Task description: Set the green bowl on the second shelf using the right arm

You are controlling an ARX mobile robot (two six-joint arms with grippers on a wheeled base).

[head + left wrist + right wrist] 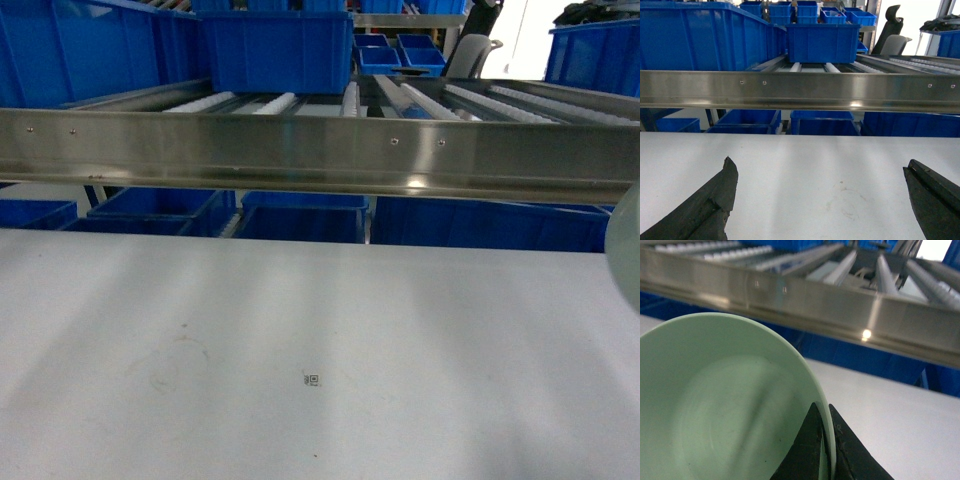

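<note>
The right gripper (826, 450) is closed on the rim of the green bowl (725, 405): in the right wrist view one dark finger (807, 452) lies inside the rim and the other outside, the thin wall pinched between them. The bowl fills the lower left of that view, tilted, its smooth inside facing the camera. It is held up off the desk (890, 410), in front of the shelf rail and below it. In the head view only a pale blurred edge of the bowl (625, 245) shows at the far right, over the desk's back edge and just under the rail.

The left gripper (822, 200) hovers over the desk with its jaws spread wide and nothing between them; its two black fingers (705, 210) sit at the lower corners of the left wrist view, with bare white desk between.

The desk (300, 330) is white and flat, with faint ring marks and a tiny printed code square (312, 380) near the middle of the head view.

Past the desk's far edge runs the shiny steel front rail (300, 150) of the second shelf (450, 100), with white roller tracks (280, 102) running back from it. A blue crate (278, 50) stands on the rollers toward the left, with a larger blue crate (700, 37) beside it at the far left. More blue crates (300, 215) sit on the tier below the rail, and smaller blue bins (400, 52) are farther back. A grey chair (892, 35) shows behind the rack at the right.
</note>
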